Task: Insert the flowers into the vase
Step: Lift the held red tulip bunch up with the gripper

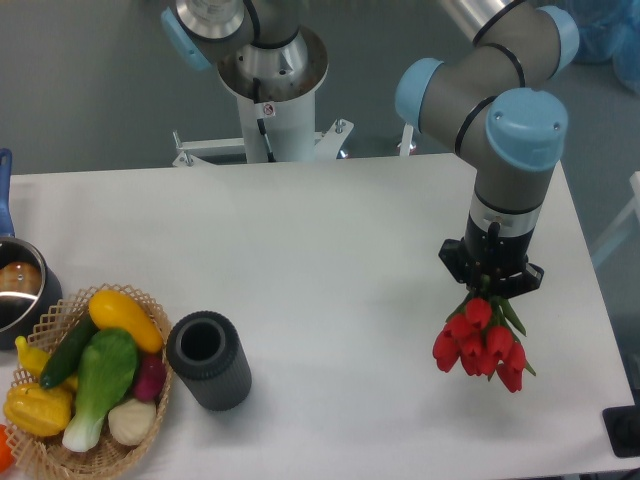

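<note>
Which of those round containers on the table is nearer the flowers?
The dark grey ribbed vase; the metal pot sits farther left, at the table's edge, beyond the basket.

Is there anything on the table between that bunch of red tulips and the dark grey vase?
No. In the camera view, only bare white table lies between the tulips and the vase.

Bright, even light; perhaps slightly soft.
</note>
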{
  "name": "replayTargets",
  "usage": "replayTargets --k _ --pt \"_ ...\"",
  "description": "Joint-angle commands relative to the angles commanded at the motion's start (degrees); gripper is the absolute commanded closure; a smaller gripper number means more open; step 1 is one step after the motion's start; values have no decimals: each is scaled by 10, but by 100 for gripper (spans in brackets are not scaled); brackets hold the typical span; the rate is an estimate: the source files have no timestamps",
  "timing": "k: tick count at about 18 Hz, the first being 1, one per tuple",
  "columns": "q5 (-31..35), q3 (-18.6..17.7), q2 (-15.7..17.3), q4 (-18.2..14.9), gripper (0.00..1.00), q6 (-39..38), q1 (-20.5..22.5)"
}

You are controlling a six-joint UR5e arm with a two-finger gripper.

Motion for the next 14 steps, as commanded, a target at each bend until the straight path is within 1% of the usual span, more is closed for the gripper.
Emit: replayTargets --k 5,6,9,10,12,14 --pt "-2 0 -4 1 100 0 -2" --pt "-2 3 -12 4 100 -1 -6" --pt "-10 4 -9 6 100 0 -23" --pt "-28 4 -8 17 100 -1 -25" --pt "-93 1 -5 44 100 -20 -26" --pt "-154 0 0 54 100 -66 -25"
